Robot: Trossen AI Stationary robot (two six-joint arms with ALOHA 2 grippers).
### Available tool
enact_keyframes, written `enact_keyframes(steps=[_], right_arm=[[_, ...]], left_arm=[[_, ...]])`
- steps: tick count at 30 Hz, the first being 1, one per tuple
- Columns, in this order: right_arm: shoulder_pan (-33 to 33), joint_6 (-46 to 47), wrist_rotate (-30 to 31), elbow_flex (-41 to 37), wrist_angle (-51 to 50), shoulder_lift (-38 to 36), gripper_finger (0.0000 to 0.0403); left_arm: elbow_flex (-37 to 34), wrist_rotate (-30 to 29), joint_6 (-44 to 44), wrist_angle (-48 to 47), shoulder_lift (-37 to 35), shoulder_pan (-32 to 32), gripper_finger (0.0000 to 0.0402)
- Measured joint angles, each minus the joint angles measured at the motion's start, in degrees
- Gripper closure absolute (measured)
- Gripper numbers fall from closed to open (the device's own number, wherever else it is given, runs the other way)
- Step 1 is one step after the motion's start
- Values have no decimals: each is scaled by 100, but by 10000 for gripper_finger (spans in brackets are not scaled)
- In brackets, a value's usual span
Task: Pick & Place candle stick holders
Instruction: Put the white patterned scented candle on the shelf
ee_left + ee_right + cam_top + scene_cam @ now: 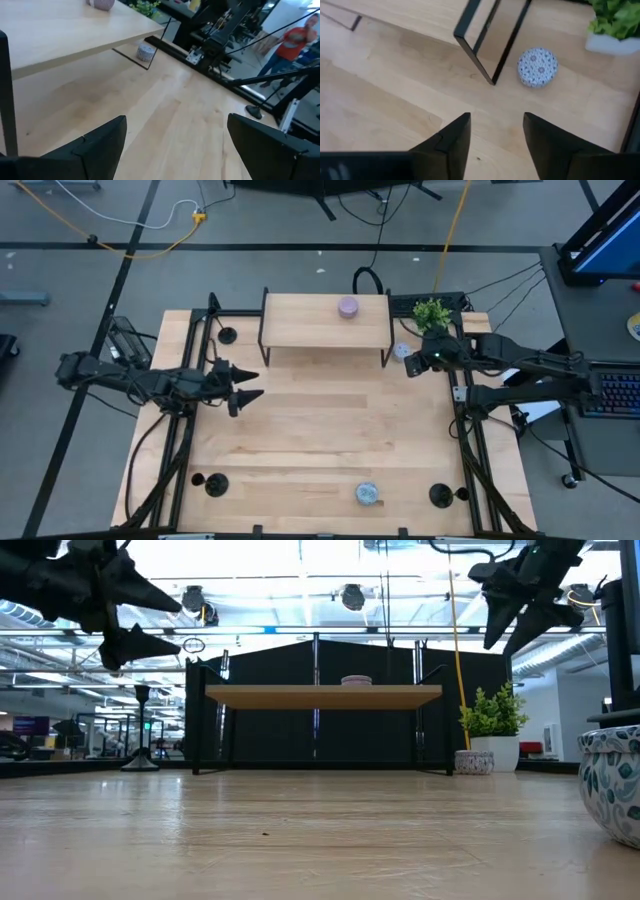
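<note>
While a person (pixel 296 42) stands beyond, the table (pixel 320 445) seems mostly bare.

The low view cuts off the patterned pot (pixel 612 783) at its right edge, so only part of its rounded side shows. A candle stick holder (pixel 140 730) stands far off at the left there, small and dark against the room, its cup hard to make out. From above, the holders near the worktop's corners (pixel 210 482) (pixel 441 496) (pixel 228 335) read only as small black discs; their stems cannot be told. In the left wrist view a person (pixel 292 42) in an orange top is blurred and cropped by the right edge.
</note>
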Motion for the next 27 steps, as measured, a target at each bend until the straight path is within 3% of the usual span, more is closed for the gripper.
enact_keyframes(steps=[16,25,27], right_arm=[[-4,1366,7,0,-89,1027,133],[-1,2517,-18,-2,-1144,878,132],[56,2567,-250,-2,-1259,845,134]], left_arm=[[-116,132,172,-434,-896,0,50],[-114,347,118,-440,-1000,0,50],[-114,360,123,-439,-1000,0,50]])
